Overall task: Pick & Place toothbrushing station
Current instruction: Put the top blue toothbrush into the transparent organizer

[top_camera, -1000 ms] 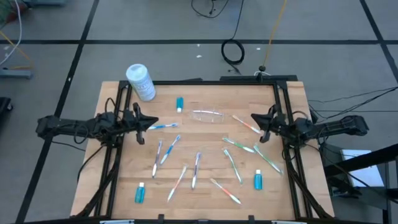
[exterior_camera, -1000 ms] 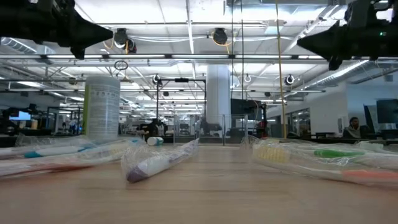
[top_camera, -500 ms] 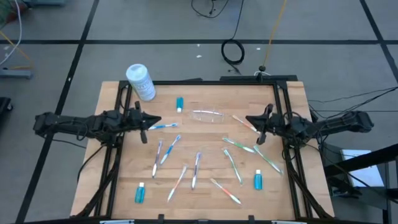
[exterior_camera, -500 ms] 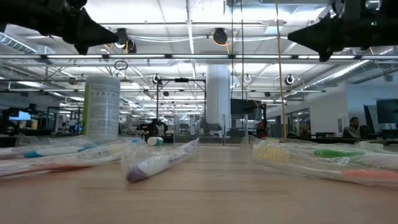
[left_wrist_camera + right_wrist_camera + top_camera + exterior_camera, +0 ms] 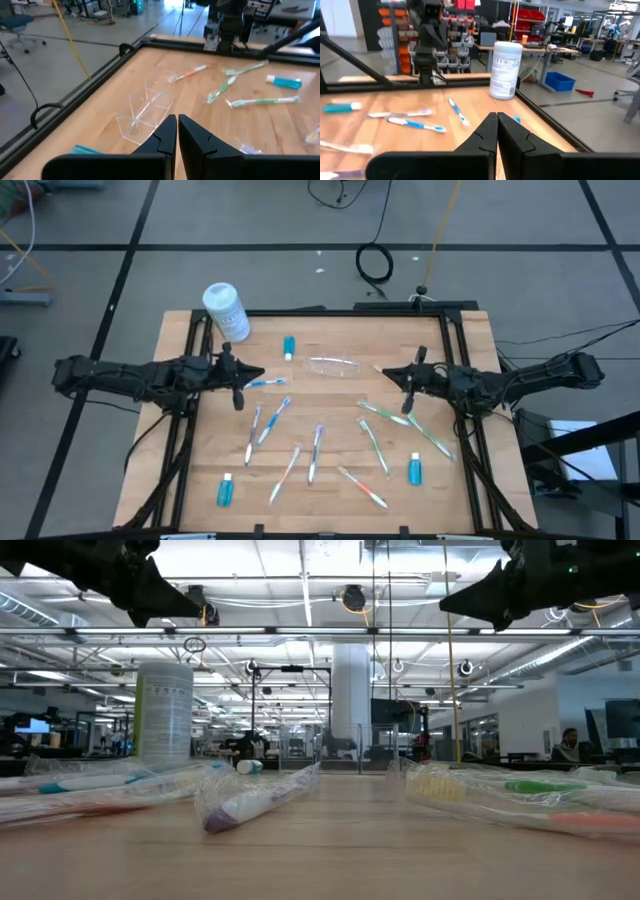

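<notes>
1. The clear plastic holder [image 5: 333,366] lies on its side on the wooden table [image 5: 330,480], near the far edge and about in the middle between the two arms. Nothing touches it.
2. The left gripper [image 5: 262,375] is above the left part of the table and points toward the holder. Its fingers are pressed together and hold nothing. In the left wrist view the holder [image 5: 146,108] is just in front of the fingertips.
3. The right gripper [image 5: 386,374] is above the right part of the table, on the other side of the holder. Its fingers are also closed and empty.
4. A white canister [image 5: 226,311] stands at the far left corner.
5. Many toothbrushes [image 5: 316,452] lie scattered on the table, some in clear wrapping.
6. Small blue tubes [image 5: 414,469] lie near the front corners, and one more [image 5: 288,346] lies beside the holder toward the canister.
</notes>
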`<action>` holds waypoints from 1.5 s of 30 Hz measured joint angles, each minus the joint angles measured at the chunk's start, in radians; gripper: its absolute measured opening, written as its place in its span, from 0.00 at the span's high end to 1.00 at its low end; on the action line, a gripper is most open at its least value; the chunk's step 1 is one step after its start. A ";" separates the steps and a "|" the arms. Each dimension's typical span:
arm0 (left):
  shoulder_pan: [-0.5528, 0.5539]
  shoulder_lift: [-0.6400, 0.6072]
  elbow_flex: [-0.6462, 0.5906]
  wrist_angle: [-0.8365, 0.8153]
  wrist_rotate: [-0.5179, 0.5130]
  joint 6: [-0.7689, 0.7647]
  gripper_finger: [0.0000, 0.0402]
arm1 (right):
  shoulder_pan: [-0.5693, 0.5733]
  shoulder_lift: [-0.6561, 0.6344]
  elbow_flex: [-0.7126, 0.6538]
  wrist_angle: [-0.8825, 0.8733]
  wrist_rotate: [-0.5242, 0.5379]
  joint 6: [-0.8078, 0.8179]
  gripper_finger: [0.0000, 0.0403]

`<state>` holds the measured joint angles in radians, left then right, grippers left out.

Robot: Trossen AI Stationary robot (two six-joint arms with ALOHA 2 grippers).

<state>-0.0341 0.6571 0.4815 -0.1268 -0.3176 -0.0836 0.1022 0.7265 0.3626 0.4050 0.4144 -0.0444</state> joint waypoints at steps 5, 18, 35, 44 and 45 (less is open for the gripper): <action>0.000 0.049 0.017 -0.035 0.001 -0.003 0.95 | -0.031 0.058 0.000 -0.011 0.000 -0.002 0.99; 0.025 0.199 0.018 -0.065 0.002 -0.027 0.74 | -0.109 0.156 0.001 -0.014 0.000 0.009 0.80; 0.215 0.489 0.018 -0.063 0.109 -0.020 0.62 | -0.109 0.179 0.001 -0.013 0.002 0.014 0.68; 0.243 0.635 0.018 -0.031 0.170 -0.024 0.62 | -0.109 0.180 0.001 -0.013 0.002 0.015 0.68; 0.243 0.646 0.018 -0.027 0.169 -0.024 0.62 | -0.109 0.179 0.001 -0.013 0.003 0.015 0.68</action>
<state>0.2092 1.3031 0.4992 -0.1540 -0.1486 -0.1074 -0.0071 0.9059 0.3637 0.3916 0.4171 -0.0296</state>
